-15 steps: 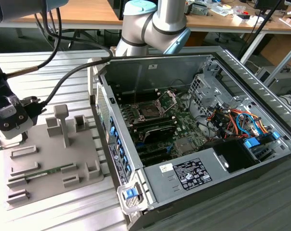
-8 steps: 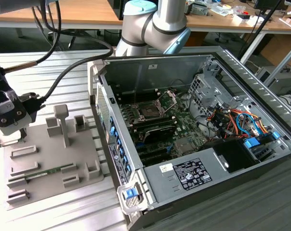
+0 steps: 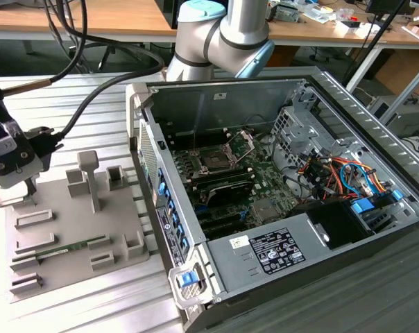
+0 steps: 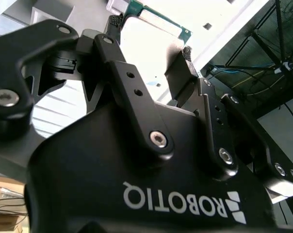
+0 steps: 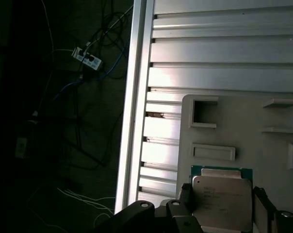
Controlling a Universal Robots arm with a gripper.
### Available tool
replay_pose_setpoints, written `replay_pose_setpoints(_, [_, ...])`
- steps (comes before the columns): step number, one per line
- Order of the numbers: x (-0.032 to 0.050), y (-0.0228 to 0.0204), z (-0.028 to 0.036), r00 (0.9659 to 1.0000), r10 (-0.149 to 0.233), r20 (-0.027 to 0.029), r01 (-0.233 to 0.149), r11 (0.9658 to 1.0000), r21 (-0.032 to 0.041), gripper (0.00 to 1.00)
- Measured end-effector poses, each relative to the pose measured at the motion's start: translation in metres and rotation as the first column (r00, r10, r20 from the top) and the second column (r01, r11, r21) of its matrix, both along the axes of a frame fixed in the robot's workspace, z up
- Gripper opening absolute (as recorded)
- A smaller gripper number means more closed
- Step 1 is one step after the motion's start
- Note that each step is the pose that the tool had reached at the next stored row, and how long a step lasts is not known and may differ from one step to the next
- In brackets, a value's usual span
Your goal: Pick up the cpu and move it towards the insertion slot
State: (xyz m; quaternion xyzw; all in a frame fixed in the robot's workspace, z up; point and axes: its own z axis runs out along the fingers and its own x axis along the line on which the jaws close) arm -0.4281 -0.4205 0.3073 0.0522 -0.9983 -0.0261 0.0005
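In both wrist views the cpu, a flat square chip with a pale metal top and a green rim, sits between my two fingers. My gripper is shut on the cpu by its opposite edges, just over the grey fixture plate. In the exterior view my gripper hangs at the far left, over that plate's left edge. The insertion slot lies on the motherboard inside the open computer case, near the exterior view's middle. Its metal retaining plate is hinged up.
The fixture plate carries upright posts and a long green memory stick. The case's near wall stands between the plate and the motherboard. Black memory slots, coloured cables and a power supply fill the case.
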Motion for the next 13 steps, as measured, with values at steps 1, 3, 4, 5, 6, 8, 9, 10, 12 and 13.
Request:
replay_pose_setpoints(1, [0.0000,0.0000,0.0014,1.0000,0.000,0.0001,0.000,1.0000,0.0001,0.55])
replay_pose_setpoints(3, [0.0000,0.0000,0.0036,1.0000,0.000,0.0000,0.000,1.0000,0.0000,0.55])
replay_pose_setpoints(4, [0.0000,0.0000,0.0045,1.0000,0.000,0.0000,0.000,1.0000,0.0001,0.55])
replay_pose_setpoints(5, [0.0000,0.0000,0.0061,1.0000,0.000,0.0001,0.000,1.0000,0.0000,0.55])
replay_pose_setpoints(6, [0.0000,0.0000,0.0084,1.0000,0.000,0.0001,0.000,1.0000,0.0001,0.55])
replay_pose_setpoints(8, [0.0000,0.0000,0.0108,1.0000,0.000,0.0000,0.000,1.0000,0.0001,0.55])
replay_pose_setpoints(9, [0.0000,0.0000,0.0120,1.0000,0.000,0.0000,0.000,1.0000,0.0001,0.55])
replay_pose_setpoints(10, [0.0000,0.0000,0.0135,1.0000,0.000,0.0001,0.000,1.0000,0.0000,0.55])
replay_pose_setpoints(12, [0.0000,0.0000,0.0172,1.0000,0.000,0.0000,0.000,1.0000,0.0001,0.55])
replay_pose_setpoints(13, [0.0000,0.0000,0.0186,1.0000,0.000,0.0001,0.000,1.0000,0.0000,0.55])
